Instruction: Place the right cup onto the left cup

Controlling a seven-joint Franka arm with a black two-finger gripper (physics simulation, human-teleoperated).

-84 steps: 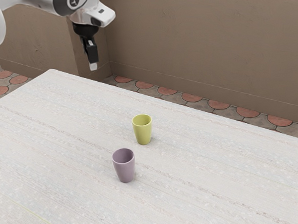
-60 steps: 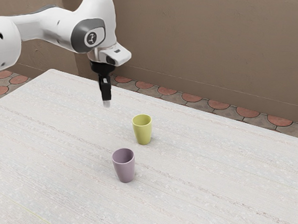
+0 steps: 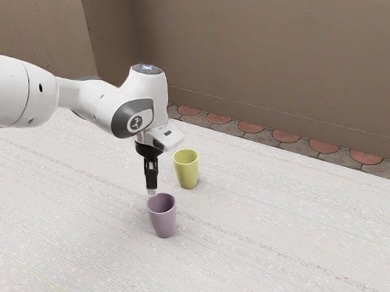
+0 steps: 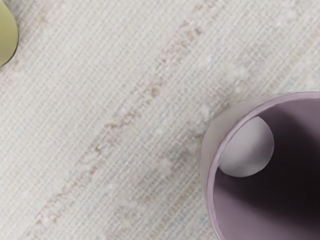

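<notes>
The purple cup (image 3: 162, 219) stands upright on the bench (image 3: 275, 235), mouth upward. The claw (image 3: 152, 192) points downward, its tip near the rim of the purple cup; contact with the rim cannot be confirmed. Whether the claw is apart or together cannot be determined. The yellow-green cup (image 3: 186, 172) stands upright, separate from the purple cup and farther from the exterior camera. The arm (image 3: 92, 104) enters from the exterior view's left. Beyond the bench are a tiled floor (image 3: 251, 128) and a brown wall (image 3: 271, 58).

One cup (image 3: 163, 217) is mauve (rather dusty), the other (image 3: 186, 170) yellow-green
</notes>
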